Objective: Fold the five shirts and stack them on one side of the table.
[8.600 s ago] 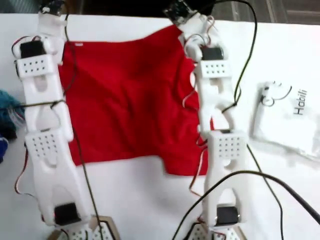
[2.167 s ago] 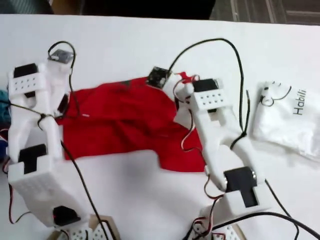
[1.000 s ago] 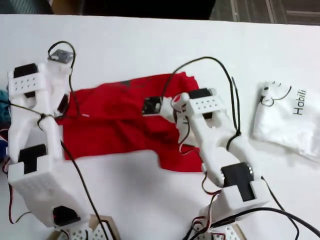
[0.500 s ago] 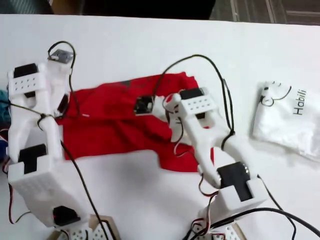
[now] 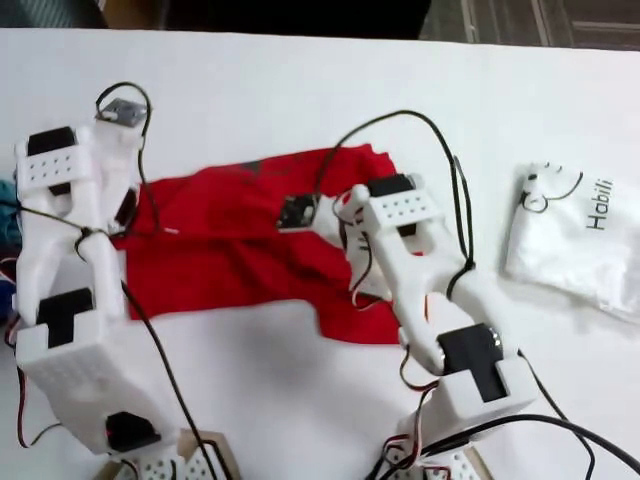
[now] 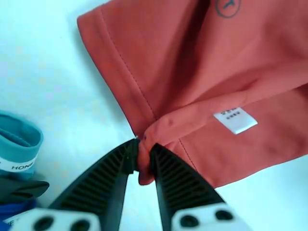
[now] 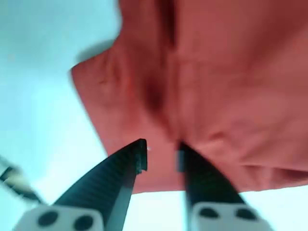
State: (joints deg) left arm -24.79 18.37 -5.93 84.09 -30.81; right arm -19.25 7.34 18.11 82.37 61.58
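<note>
A red shirt (image 5: pixel 230 240) lies on the white table (image 5: pixel 300 80), folded over itself into a wide band. In the left wrist view my left gripper (image 6: pixel 143 151) is shut on a bunched edge of the red shirt (image 6: pixel 192 57), close to a sleeve hem and a white label (image 6: pixel 234 120). My right gripper (image 7: pixel 161 154) hangs just over the red shirt (image 7: pixel 216 86) near its edge, fingers a little apart with nothing pinched between them. In the high view the right arm (image 5: pixel 400 215) stands over the shirt's right half and the left arm (image 5: pixel 70 180) at its left end.
A folded white shirt (image 5: pixel 575 235) lies at the table's right side. Teal and blue clothes (image 6: pixel 17 144) sit at the left edge, also seen as a teal pile (image 5: pixel 8 215) in the high view. Black cables loop over the right arm. Bare table lies behind and in front of the shirt.
The shirt, spread flat 8.6 s ago, now lies folded in half. Over the last second the right arm moved slightly left over the shirt, then back a little right. The left arm stayed put.
</note>
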